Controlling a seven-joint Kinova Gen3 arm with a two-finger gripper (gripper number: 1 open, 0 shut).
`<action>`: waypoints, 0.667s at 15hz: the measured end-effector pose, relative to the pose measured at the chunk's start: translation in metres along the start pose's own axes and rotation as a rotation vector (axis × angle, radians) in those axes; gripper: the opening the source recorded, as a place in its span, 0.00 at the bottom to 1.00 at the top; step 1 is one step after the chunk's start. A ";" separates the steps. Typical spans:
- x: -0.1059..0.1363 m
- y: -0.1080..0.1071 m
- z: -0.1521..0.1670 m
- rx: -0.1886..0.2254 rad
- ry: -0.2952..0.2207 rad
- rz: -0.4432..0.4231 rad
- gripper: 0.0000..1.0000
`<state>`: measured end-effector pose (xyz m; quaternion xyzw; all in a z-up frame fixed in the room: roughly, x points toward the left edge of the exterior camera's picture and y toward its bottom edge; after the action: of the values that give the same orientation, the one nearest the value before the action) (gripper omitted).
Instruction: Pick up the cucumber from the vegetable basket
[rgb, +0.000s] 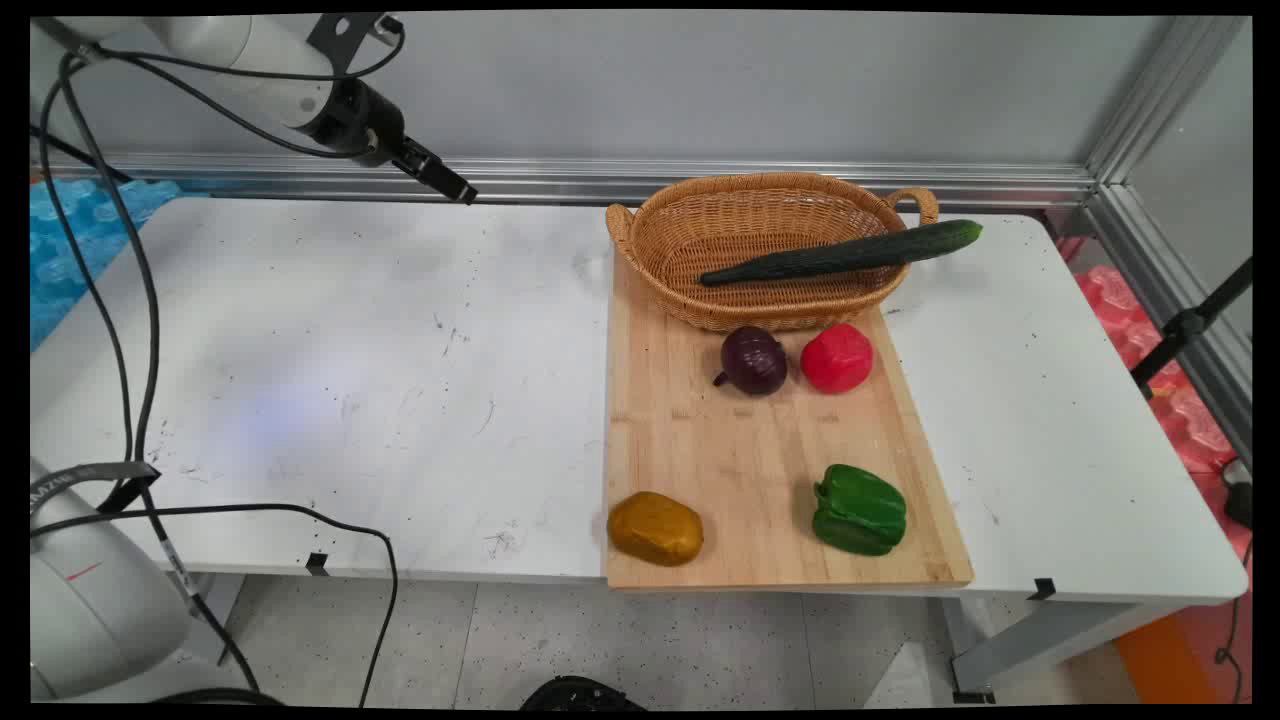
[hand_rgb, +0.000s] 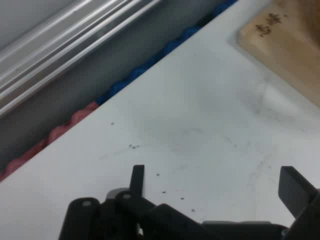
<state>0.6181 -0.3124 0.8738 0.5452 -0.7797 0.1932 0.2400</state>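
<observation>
My gripper hangs high over the far left part of the table, well apart from everything on it. Its two fingers stand wide apart with nothing between them. Below them I see bare tabletop and only a corner of the cutting board.

The board lies on the right half of the table, its long axis running from near edge to far. At its far end sits a wicker basket. A cucumber lies slantwise across the basket, one end down inside, the other pointing up and right over the rim, past the right handle. Its underside is hidden by the wicker.

Just in front of the basket sit a purple onion and a red pepper, close together. A potato rests at the board's near left corner and a green pepper near its right one.
</observation>
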 end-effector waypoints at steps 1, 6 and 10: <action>0.002 0.003 -0.001 -0.015 0.000 0.020 1.00; 0.021 0.023 -0.012 -0.083 0.002 0.134 1.00; 0.045 0.048 -0.021 -0.143 0.009 0.230 1.00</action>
<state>0.5629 -0.3188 0.9152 0.4326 -0.8478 0.1657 0.2581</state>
